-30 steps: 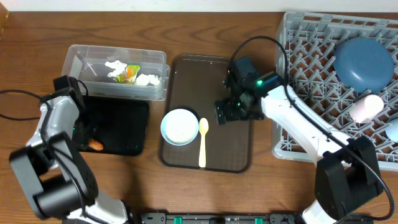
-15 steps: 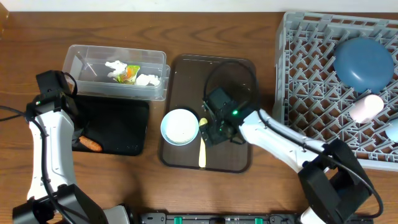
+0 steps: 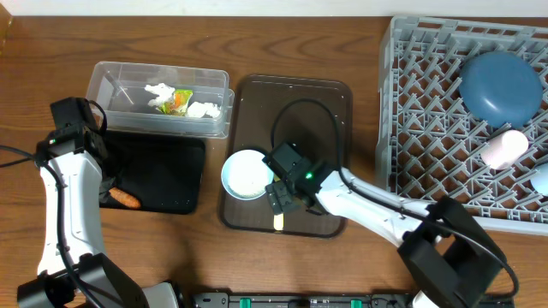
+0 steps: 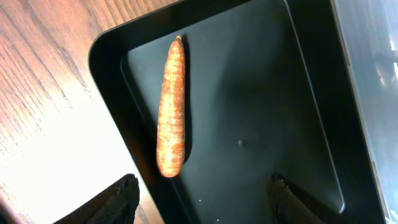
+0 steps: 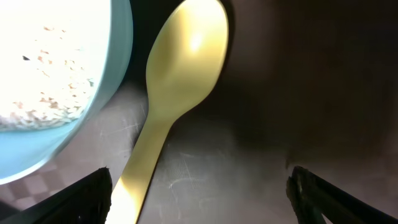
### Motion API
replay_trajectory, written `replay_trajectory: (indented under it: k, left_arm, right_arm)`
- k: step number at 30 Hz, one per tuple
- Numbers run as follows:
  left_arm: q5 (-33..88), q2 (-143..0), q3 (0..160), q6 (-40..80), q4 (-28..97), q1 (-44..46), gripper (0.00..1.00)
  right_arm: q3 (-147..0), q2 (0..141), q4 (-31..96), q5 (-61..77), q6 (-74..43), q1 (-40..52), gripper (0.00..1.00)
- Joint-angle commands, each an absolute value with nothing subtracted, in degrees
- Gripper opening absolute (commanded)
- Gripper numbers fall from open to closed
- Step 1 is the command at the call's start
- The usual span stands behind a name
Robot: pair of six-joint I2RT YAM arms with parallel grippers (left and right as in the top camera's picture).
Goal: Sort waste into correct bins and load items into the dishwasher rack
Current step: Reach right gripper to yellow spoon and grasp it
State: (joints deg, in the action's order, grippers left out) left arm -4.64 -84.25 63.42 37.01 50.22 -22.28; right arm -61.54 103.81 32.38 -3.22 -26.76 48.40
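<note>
Hovering over the spoon (image 5: 180, 74) — right gripper (image 5: 200, 196) spread wide.

We recorded both arms as white-shelled links with black joint housings: the left arm (image 3: 64, 205) and the right arm (image 3: 368, 204). A green light (image 3: 306, 177) showed on the right wrist housing. A thin black cable (image 3: 304, 102) looped above it. The left fingers (image 4: 118, 198) and right fingers (image 5: 84, 194) were matte black and rough-textured.
</note>
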Motion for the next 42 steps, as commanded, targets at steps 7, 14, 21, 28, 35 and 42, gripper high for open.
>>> replay_trajectory:
  k: [7,14,21,28,35,42]
  left_arm:
    - [-4.89,-84.12,64.4,35.99,50.52,-22.04,0.67]
    - [-4.89,-84.12,64.4,35.97,50.52,-22.04,0.67]
    - [-4.89,-84.12,64.4,35.99,50.5,-22.04,0.67]
    - [-4.91,-84.12,64.36,35.99,50.52,-22.04,0.67]
    - [-4.91,-84.12,64.36,35.99,50.5,-22.04,0.67]
    - [-4.91,-84.12,64.36,35.99,50.52,-22.04,0.68]
  right_arm:
    - [-61.21,106.87,33.23,-10.55,-28.36,49.04,0.85]
    - [-61.23,106.83,35.35,-14.76,-29.34,47.48,0.6]
    - [-61.23,106.83,36.6,-10.33,-29.32,44.66,0.34]
    - [-61.23,106.83,36.91,-6.74,-29.1,42.13,0.24]
    - [-61.23,106.83,37.54,-3.53,-29.1,39.81,0.09]
    - [-61.69,106.69,37.58,-3.55,-29.08,38.41,0.01]
